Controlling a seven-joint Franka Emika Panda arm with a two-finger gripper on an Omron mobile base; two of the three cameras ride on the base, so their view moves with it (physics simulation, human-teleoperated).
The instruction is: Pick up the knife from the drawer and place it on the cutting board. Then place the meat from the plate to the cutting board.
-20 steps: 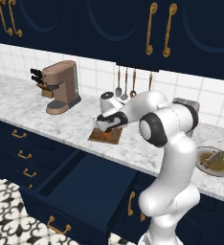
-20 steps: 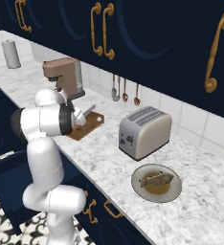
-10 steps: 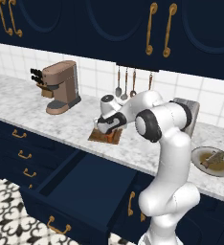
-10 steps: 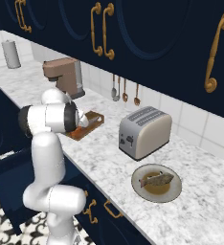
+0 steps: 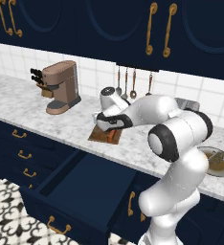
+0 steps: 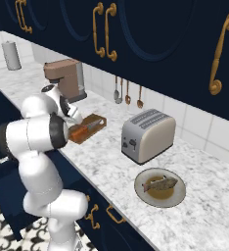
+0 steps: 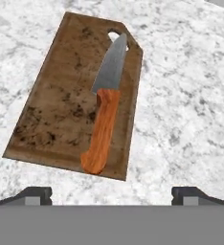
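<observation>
The knife (image 7: 104, 119), orange-handled with a short grey blade, lies flat on the dark-brown cutting board (image 7: 61, 105), blade toward the board's notched far end. My gripper (image 7: 113, 194) hovers above the board's near edge, open and holding nothing, fingertips (image 7: 37, 194) set wide apart. From the left base view the gripper (image 5: 109, 122) hangs just over the board (image 5: 100, 136) and the knife (image 5: 115, 137). The drawer (image 5: 80, 189) stands pulled out below the counter. To the right, the meat (image 6: 159, 184) rests on the plate (image 6: 176, 195).
A silver toaster (image 6: 148, 135) stands between board and plate. A brown coffee machine (image 5: 62, 86) and a knife block (image 5: 37, 76) sit at the back left. Copper-handled utensils (image 5: 126, 82) hang on the wall tiles. The open drawer juts out in front of the base.
The arm has swung its elbow round and the hand has lifted slightly off the board. The knife stays lying on the board; the jaws stay wide.
</observation>
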